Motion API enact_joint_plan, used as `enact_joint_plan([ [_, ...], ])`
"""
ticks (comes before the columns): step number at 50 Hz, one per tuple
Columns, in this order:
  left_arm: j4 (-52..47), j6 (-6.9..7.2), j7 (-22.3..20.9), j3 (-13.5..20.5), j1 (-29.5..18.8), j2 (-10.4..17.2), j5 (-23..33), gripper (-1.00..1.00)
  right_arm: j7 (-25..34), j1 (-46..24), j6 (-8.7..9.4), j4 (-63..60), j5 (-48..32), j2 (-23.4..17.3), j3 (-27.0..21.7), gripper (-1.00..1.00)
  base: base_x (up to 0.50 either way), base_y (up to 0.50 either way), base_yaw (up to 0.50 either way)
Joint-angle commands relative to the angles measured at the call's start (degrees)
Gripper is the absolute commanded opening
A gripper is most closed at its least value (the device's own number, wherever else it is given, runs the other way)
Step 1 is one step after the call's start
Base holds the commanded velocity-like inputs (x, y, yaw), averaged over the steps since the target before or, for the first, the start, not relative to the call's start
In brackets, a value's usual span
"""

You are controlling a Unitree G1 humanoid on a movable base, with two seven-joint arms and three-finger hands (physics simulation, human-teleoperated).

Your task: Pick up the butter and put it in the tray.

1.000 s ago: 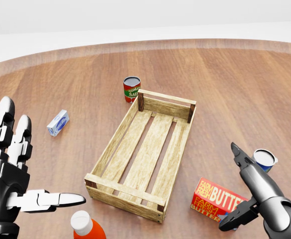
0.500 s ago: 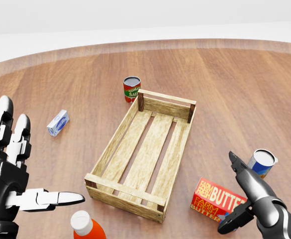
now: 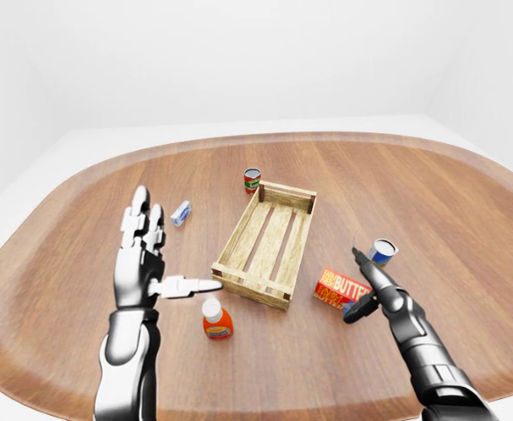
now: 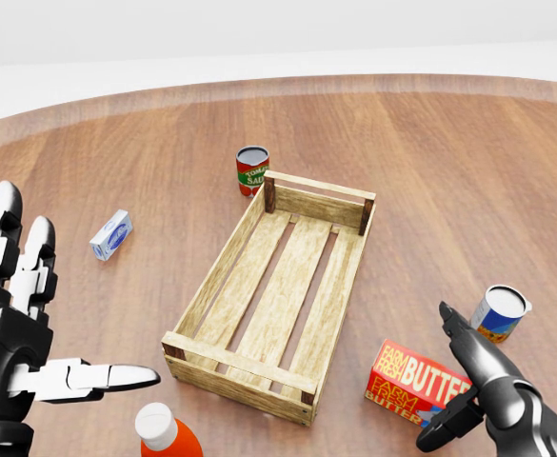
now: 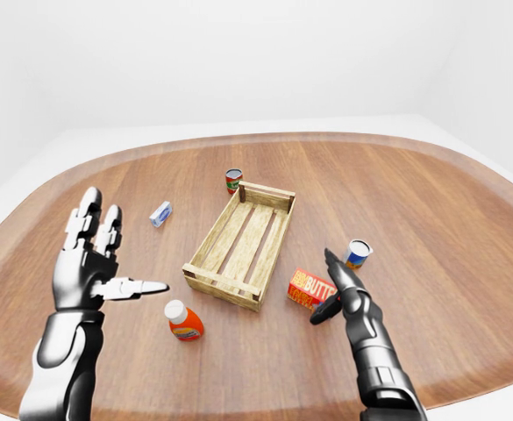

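Observation:
The butter (image 4: pixel 413 379) is a red and orange box lying flat on the wooden table, just right of the near corner of the wooden slatted tray (image 4: pixel 223 269). The tray holds nothing. My right hand (image 4: pixel 437 374) is open at the butter's right end, with its long fingers (image 4: pixel 468 347) stretched over that end and its thumb (image 4: pixel 438 430) at the box's lower right corner, not closed round it. My left hand (image 4: pixel 54 314) is open and empty at the left edge of the head view, fingers up and thumb pointing right.
An orange bottle with a white cap (image 4: pixel 164 433) stands below the tray's left corner. A red tomato can (image 4: pixel 251 169) stands above the tray. A small blue carton (image 4: pixel 111 235) lies to the left. A blue and white can (image 4: pixel 497 314) sits right of the butter.
My right hand has dropped lower in the head view and drawn in to the butter's right end, uncovering the blue and white can. My left hand has barely moved.

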Motion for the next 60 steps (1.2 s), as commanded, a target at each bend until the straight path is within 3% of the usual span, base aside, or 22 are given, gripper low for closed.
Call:
enact_joint_plan([
  [1,3.6,0.00,1.0,-0.3,-1.5,-0.1,0.4,1.00,-0.4,-4.4,0.00,9.9,1.4,-0.8,0.0,1.00,0.00,0.00,0.00],
  [14,3.7,0.00,1.0,-0.1,-1.7,0.0,0.2,1.00,-3.7,-9.4,0.00,21.9,3.2,-0.7,1.2,1.00,0.00,0.00,0.00],
  [43,4.0,0.00,1.0,0.1,-2.1,0.2,-0.1,1.00,-5.8,-12.9,0.00,32.9,5.7,-0.3,3.0,0.99,0.00,0.00,0.00],
  [44,4.0,0.00,1.1,0.1,-2.1,0.2,-0.1,1.00,-5.8,-12.9,0.00,33.0,5.6,-0.4,3.0,0.14,0.00,0.00,0.00],
  [45,4.0,0.00,1.1,0.1,-2.1,0.2,-0.1,1.00,-5.8,-12.9,0.00,33.0,5.6,-0.4,3.0,-0.45,0.00,0.00,0.00],
  [46,4.0,0.00,1.1,0.1,-2.1,0.2,-0.1,1.00,-5.8,-12.9,0.00,33.0,5.6,-0.4,3.0,-0.45,0.00,0.00,0.00],
  [47,3.9,0.00,1.1,0.0,-2.0,0.1,0.0,1.00,-5.6,-12.8,0.00,32.8,5.6,-0.4,3.1,-1.00,0.00,0.00,0.00],
  [60,3.6,0.00,0.9,0.0,-1.8,0.1,0.0,1.00,-5.4,-12.7,0.00,32.2,5.5,-0.5,3.1,-1.00,0.00,0.00,0.00],
])
